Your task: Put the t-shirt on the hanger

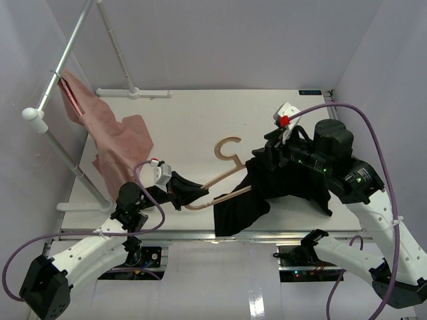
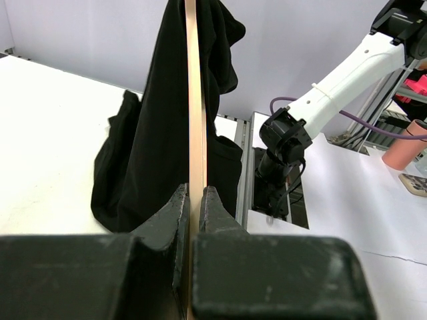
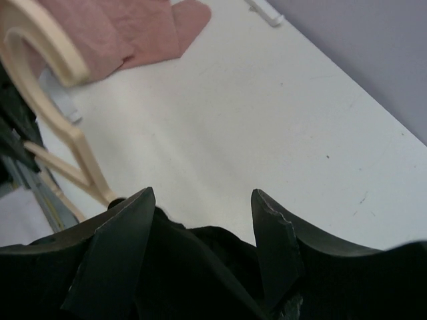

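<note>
hanger (image 1: 220,177) one shoulder under t-shirt (image 1: 240,208), hook (image 3: 57,53) cropped in right wrist view

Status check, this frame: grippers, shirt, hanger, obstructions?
Left gripper shut on hanger. Right gripper: fingers apart, shirt bunched between them, grip unclear. Shirt over one end of hanger only. Pink cloth lies apart, left.

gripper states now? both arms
Left gripper: closed on the hanger.
Right gripper: open, fingers apart, t-shirt fabric bunched between them; whether it grips cannot be told.
</note>
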